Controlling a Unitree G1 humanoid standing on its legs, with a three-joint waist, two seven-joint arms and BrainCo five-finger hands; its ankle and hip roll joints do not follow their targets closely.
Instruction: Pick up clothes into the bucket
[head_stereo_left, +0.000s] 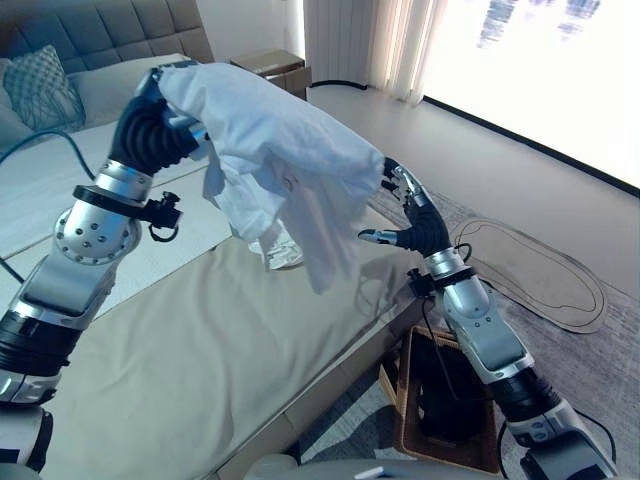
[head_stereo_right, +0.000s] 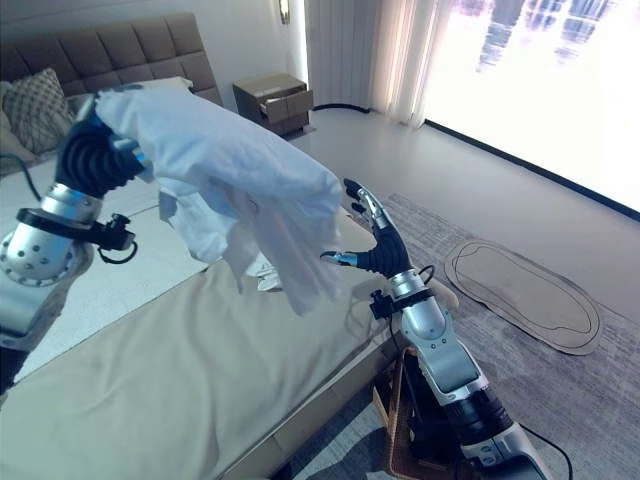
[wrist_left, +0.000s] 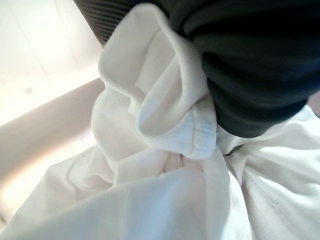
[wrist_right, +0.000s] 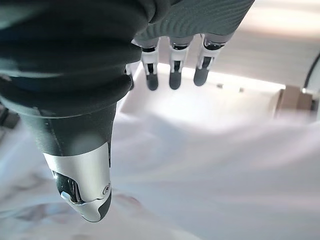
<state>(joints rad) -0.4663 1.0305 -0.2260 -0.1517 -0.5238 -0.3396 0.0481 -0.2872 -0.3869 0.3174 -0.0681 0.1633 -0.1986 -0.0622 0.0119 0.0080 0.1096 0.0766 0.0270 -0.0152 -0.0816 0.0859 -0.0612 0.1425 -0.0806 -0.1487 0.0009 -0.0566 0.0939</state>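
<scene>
A white garment (head_stereo_left: 285, 165) hangs in the air above the bed, draped over my raised left hand (head_stereo_left: 150, 128), whose fingers it covers, leaving the dark ribbed wrist bare. In the left wrist view the cloth (wrist_left: 165, 125) bunches right against the cover. My right hand (head_stereo_left: 408, 215) stands open at the garment's right edge, fingers straight and thumb spread, close to the fabric (wrist_right: 210, 165). A wicker basket (head_stereo_left: 405, 420) with a dark inside sits on the floor by the bed's near corner, under my right forearm. A second small light piece of cloth (head_stereo_left: 278, 252) lies on the bed below the garment.
The beige bed (head_stereo_left: 200, 360) takes up the left and middle, with pillows (head_stereo_left: 45, 85) and a padded headboard (head_stereo_left: 110, 30) at the back. A nightstand (head_stereo_left: 272, 65) stands beyond it. A rug (head_stereo_left: 600, 360) and a flat mat (head_stereo_left: 545, 270) lie on the floor at the right.
</scene>
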